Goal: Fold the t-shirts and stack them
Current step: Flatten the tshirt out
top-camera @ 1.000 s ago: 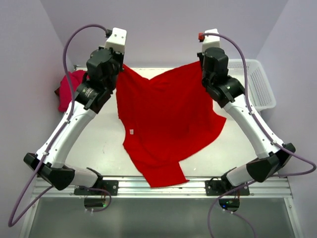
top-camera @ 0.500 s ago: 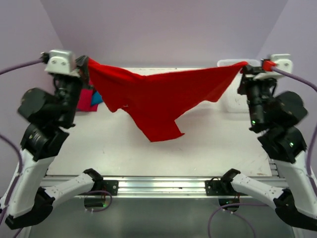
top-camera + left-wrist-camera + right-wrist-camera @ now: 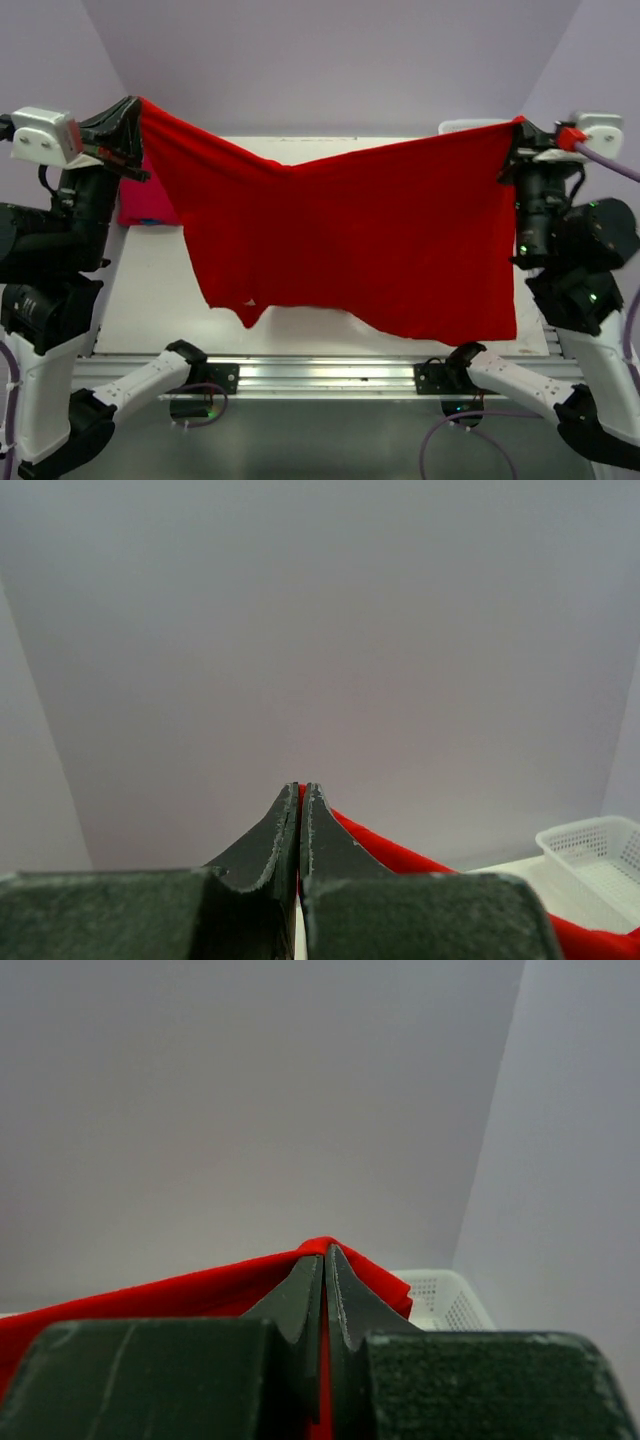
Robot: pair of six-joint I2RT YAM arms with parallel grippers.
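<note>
Red t-shirt (image 3: pixel 350 240) hangs spread, unfolded, top corners pinched in left gripper (image 3: pixel 135 108) and right gripper (image 3: pixel 516 128). Folded shirts (image 3: pixel 150 205) lie behind; this fold not yet begun.

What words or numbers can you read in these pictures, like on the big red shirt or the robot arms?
No text can be read anywhere.
red t-shirt: plain, no print; a tiny white tag near its lower edge is too small to read.
white basket: no label showing.
left arm and right arm: no readable markings.
</note>
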